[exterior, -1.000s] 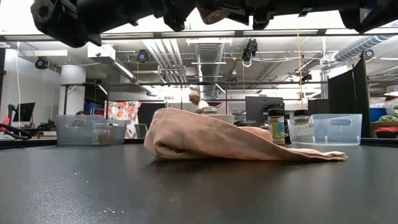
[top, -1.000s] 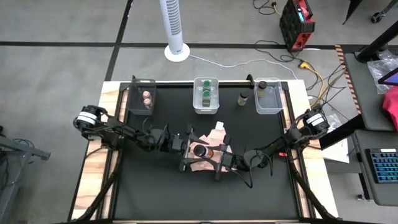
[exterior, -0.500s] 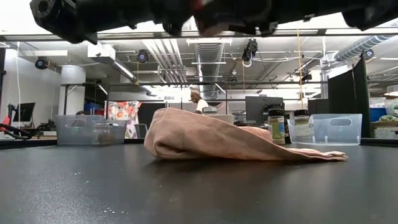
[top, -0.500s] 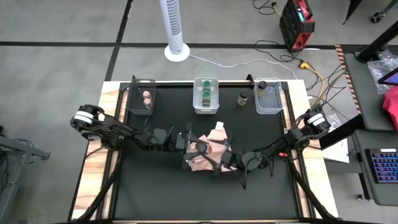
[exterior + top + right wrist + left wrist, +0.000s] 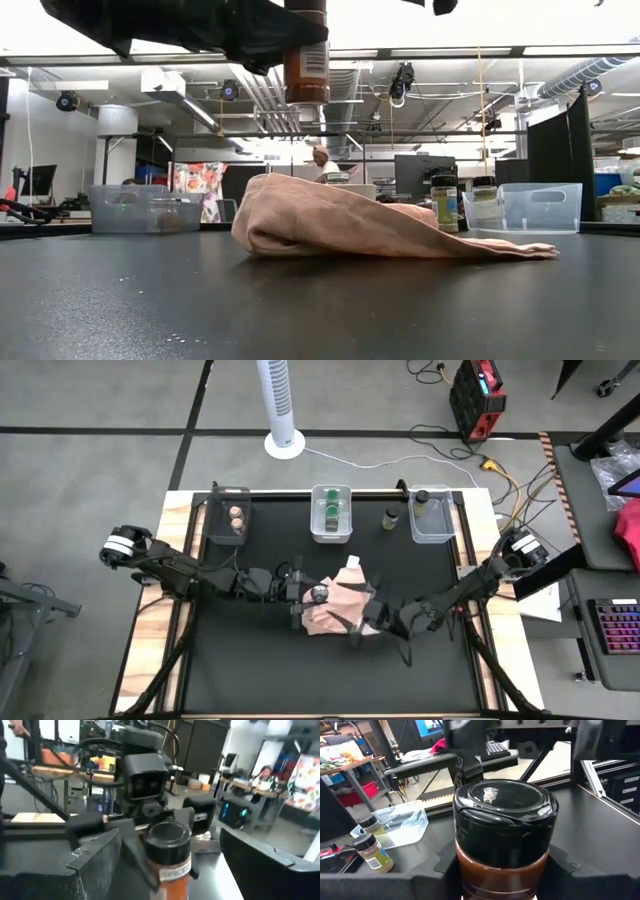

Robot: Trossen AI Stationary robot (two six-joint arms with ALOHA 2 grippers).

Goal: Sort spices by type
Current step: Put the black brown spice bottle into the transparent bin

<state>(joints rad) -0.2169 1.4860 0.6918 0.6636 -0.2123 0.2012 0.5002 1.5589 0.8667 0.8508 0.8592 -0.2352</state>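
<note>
The black-lidded spice jar (image 5: 319,595) hangs clamped in the left claw (image 5: 305,594) above the pink cloth (image 5: 340,605).

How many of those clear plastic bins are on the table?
3, in a row along the table's far edge: the left bin with tan-lidded jars, the middle bin with green-lidded jars, and the right bin with one dark-lidded jar.

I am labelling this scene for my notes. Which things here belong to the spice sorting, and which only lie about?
Job: black-lidded jar in left gripper; right gripper; jars in bins; lone jar.

Lying about: pink cloth; white fan.
</note>
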